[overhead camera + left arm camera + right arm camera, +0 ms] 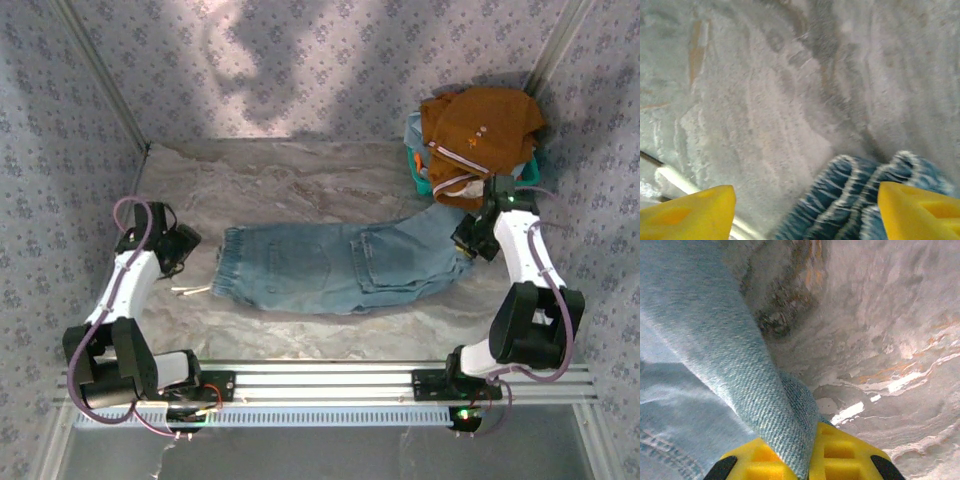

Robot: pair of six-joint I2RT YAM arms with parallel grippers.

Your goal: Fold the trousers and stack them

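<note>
Risks first. The trousers [340,262] lie flat on the table [300,180], stretched between the two grippers, waistband at the left one and leg at the right one. The right gripper [802,462] is clamped on a thin fold of denim, and cloth hangs out ahead of its fingers. We judge that fold could slide out if the pull is fast, since the garment is big and heavy for these arms.

Beyond the right gripper the leg runs on toward the basket [424,182]. We cannot tell whether its end sits under the orange garment [480,125]. If so, a pull could drag that garment out or tip the basket.

The left gripper [805,212] stands wide, holding nothing, with the gathered waistband edge just ahead, between its fingers. If it closes from here it may catch only the rim or miss. The fold would then go crooked, with one side lifted alone.

Counts:
- table: one
- trousers: one
- orange garment: one
- basket: one
- arms: two
- grippers: two, one shut on denim and one spread
</note>
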